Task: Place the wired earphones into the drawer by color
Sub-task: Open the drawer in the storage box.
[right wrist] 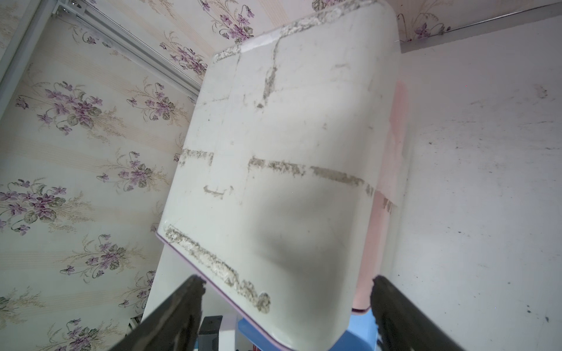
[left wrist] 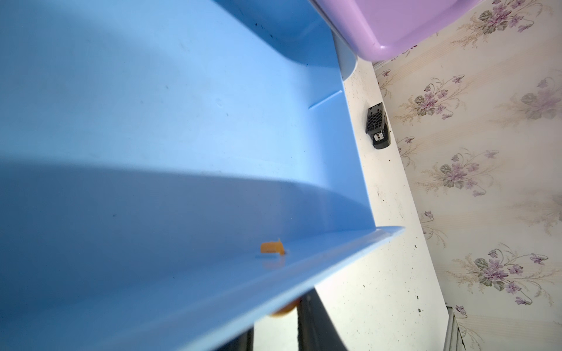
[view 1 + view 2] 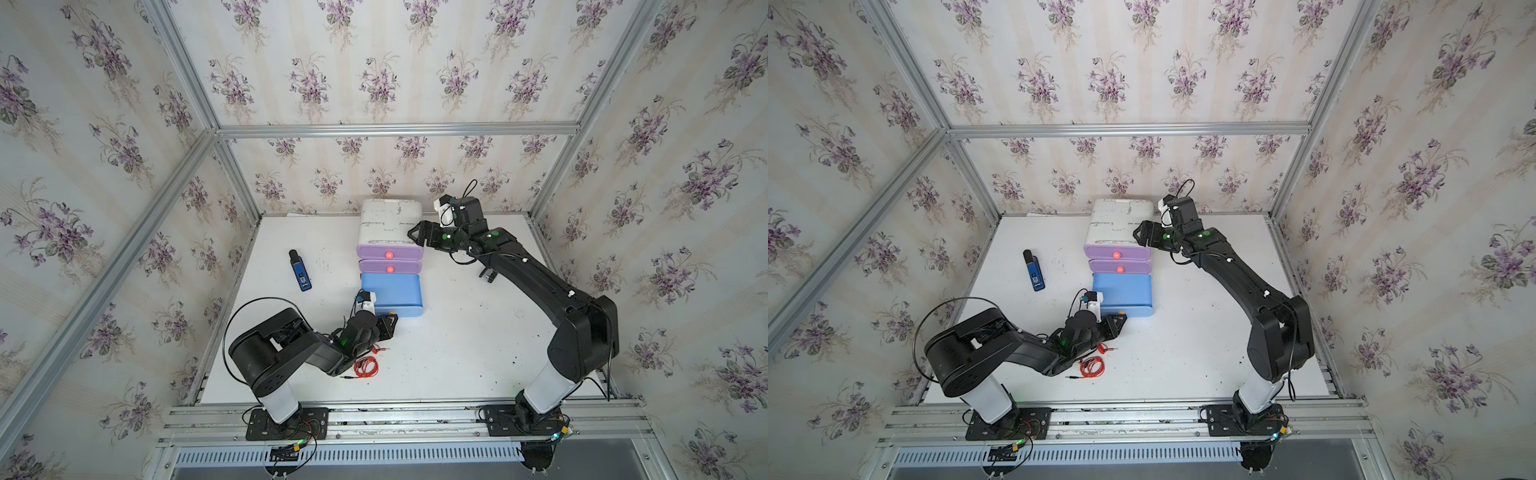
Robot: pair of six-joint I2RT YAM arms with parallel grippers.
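Now grips, narrowly clenched in the left jaws, the small orange knob (image 2: 281, 312) on the front of the pulled-out blue plastic drawer (image 3: 390, 291); hard to see fully, the knob half hidden under the drawer's lip. Has the left arm (image 3: 291, 345) folded low over the white tabletop (image 3: 457, 353). Holds the right jaws spread wide, grasping nothing, above the right front corner of the scuffed white plastic cabinet (image 1: 273, 136), right arm (image 3: 540, 286) stretched far forward. Shows the coiled red wired earphones (image 3: 365, 368) lying on the tabletop just beside the left forearm, partly tucked beneath it.
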